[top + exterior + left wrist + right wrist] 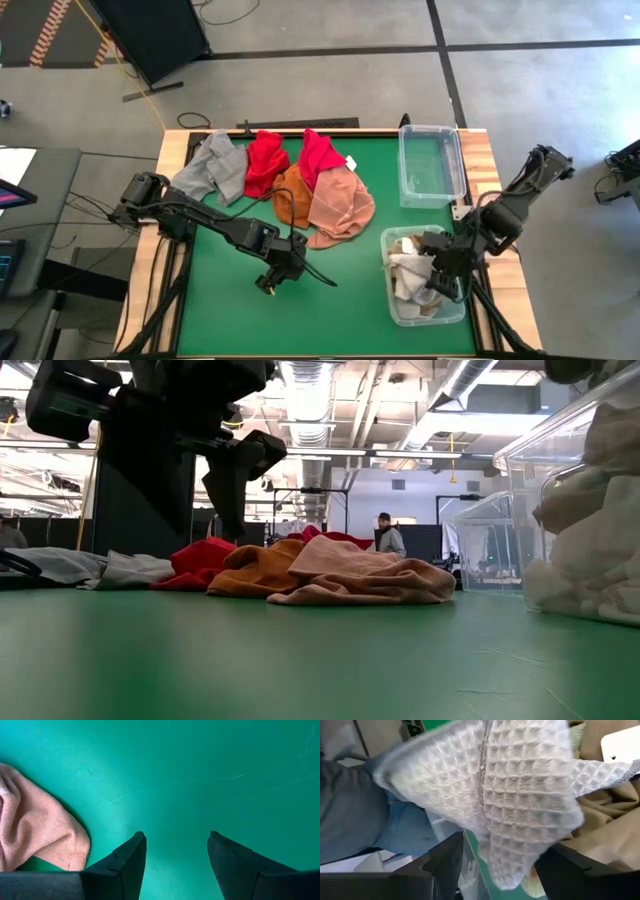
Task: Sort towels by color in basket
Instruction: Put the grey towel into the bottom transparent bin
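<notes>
Green table (pixel 230 310), two clear bins on the right side: far bin (pixel 431 166) bare inside, near bin (pixel 423 275) holding pale cloths.

Pile of towels toward the far-left part of the mat: grey towel (pixel 213 167) at the left, two red towels (pixel 266 160) next to it, orange towel (pixel 293 196) and pink towel (pixel 340 208) on the side nearest the bins, overlapping each other. All still unsorted on the mat.

Left gripper (pixel 279 272) low over bare green near mid-table, just beside the pink towel's near edge. Fingers (pixel 125 865) spread apart, nothing between them; pink cloth edge off to one side in the wrist view, not touched.

Right gripper (pixel 441 268) above the near bin. White waffle-weave towel (pixel 520 795) draped right in front of its fingers (pixel 445 865), which stand apart; cloth between them, but pinch or release not clear. Tan cloth (pixel 600 825) beneath, same bin.

Step in hand, by judgement: right arm placing the white towel among the pale ones; left arm poised for the next pick.

Next move likely calls for: right fingers letting go fully; left gripper shifting sideways onto the pink towel, pinching a fold high enough to peel it off the orange one without dragging both.
</notes>
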